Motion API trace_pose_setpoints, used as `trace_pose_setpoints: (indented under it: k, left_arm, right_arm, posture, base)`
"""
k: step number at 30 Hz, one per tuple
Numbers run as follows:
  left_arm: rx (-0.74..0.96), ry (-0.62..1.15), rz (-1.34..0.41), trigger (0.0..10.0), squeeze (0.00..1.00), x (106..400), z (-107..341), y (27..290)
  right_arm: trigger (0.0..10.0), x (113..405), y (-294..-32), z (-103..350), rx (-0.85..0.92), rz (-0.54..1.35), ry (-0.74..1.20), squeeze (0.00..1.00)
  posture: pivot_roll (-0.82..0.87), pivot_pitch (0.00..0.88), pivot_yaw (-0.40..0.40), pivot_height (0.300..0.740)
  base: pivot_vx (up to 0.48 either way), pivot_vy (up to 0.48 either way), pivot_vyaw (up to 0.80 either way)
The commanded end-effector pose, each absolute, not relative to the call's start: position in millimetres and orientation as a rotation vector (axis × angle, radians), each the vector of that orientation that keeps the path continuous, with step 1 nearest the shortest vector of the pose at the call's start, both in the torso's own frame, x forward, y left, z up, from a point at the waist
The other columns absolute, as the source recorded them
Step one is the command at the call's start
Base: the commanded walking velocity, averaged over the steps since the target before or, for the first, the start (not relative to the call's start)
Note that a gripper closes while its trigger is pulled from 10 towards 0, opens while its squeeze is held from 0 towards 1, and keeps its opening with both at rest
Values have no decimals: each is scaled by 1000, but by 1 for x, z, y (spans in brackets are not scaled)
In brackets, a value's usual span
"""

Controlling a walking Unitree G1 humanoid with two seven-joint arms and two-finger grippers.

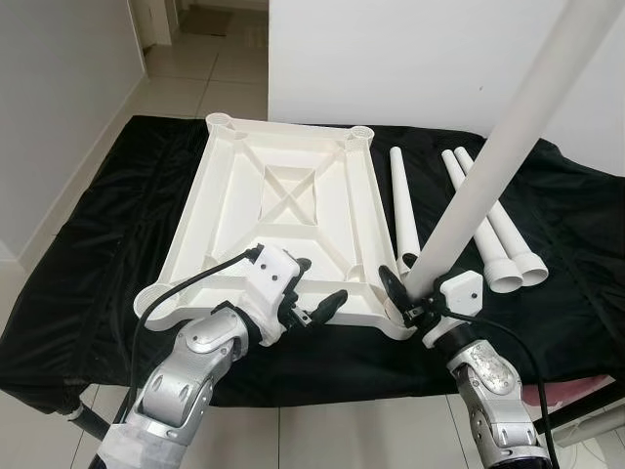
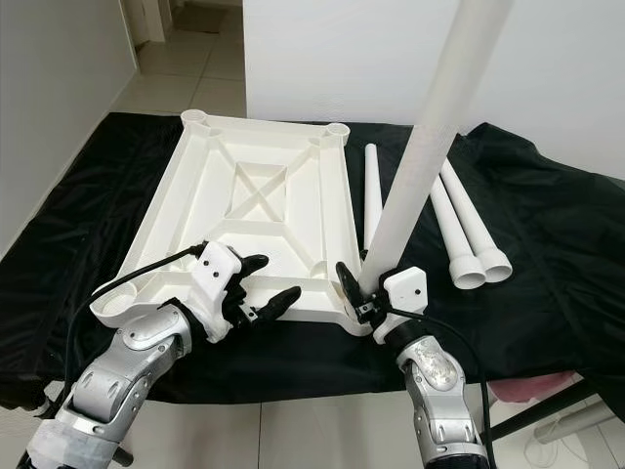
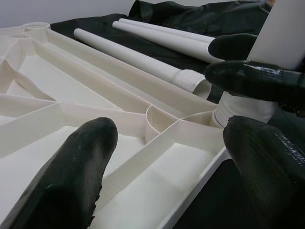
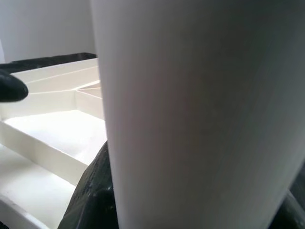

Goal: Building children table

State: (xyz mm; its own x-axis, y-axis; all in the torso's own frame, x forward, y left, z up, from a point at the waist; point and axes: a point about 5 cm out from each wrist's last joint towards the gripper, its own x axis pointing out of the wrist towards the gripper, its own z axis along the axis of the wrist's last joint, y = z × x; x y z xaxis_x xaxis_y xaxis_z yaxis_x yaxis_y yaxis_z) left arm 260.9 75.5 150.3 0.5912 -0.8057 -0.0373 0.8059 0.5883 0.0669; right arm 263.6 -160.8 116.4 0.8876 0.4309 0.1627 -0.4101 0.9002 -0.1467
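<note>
The right pincer (image 1: pixel 412 289), clamped on a leg (image 1: pixel 508 145), was seating it in the tabletop (image 1: pixel 283 195) corner socket; the left pincer (image 1: pixel 317 293) hovered apart beside it. Next: press down.

Black cloth (image 1: pixel 117 244) spread over a raised table, serving as the work surface. Lying on it: a white table top (image 1: pixel 283 210), inverted, ribbed underside up, with round leg sockets at its corners; just beside it one loose white leg (image 1: pixel 403 205); farther out, two more legs (image 1: pixel 493 230) side by side, touching.
</note>
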Motion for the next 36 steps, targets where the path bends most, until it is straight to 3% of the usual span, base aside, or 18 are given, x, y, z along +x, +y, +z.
trace_pose_setpoints:
  k: [1,18,28,36]
  left_arm:
    - [93,4,-893,10000,0,263,152,77]
    - [87,-6,-882,10000,0,264,154,77]
    - [84,-8,-884,10000,0,264,154,76]
    - [88,-9,-886,10000,0,264,154,76]
  right_arm:
    - [10000,261,-158,90,-104,475,-35,0]
    - [10000,269,-163,85,49,440,103,0]
    - [10000,270,-161,89,2,397,53,0]
    - [10000,271,-142,116,50,169,-74,0]
  posture:
    - [13,14,-45,740]
    - [19,14,-59,740]
    - [21,2,-68,740]
    - [24,0,-75,740]
  base:
    - [0,0,0]
    - [0,0,0]
    - [0,0,0]
    - [0,0,0]
